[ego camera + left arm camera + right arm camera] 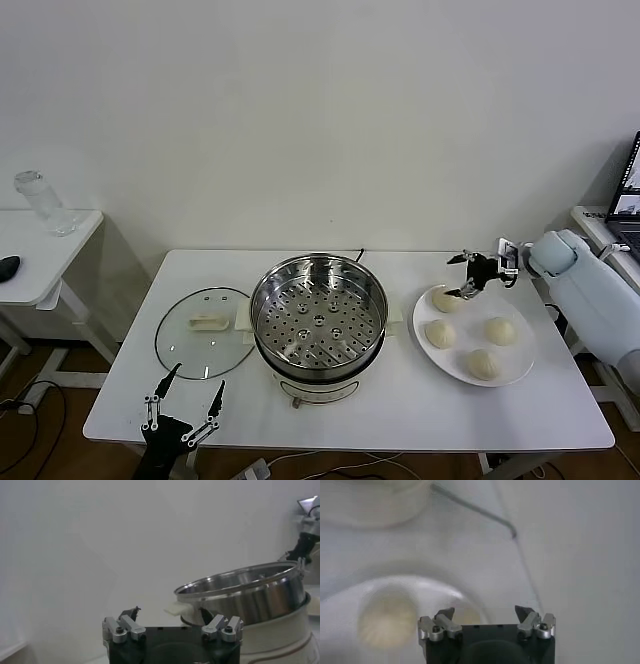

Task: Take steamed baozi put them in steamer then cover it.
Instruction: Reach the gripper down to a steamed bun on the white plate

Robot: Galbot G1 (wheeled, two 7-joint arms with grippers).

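Here the right tool (464, 276), fingers apart, hovers just above the plate's rearmost baozi (445, 300).

The left arm's black pincer with silver-jointed fingers (190, 392) sits low at the near left edge of the view from the head, pointing up and away from the body, its two fingers spread wide apart with nothing between them. In its own wrist view the left pincer (168, 613) shows both dark fingertips well apart.

The right arm, sheathed in pale blue-white casing, reaches in from the far right, forearm angled inward, ending in a black pincer (464, 276) pointing mostly down and slightly toward the robot's left. Its fingers are splayed and empty; the right wrist view shows the right pincer (485, 611) with tips parted.
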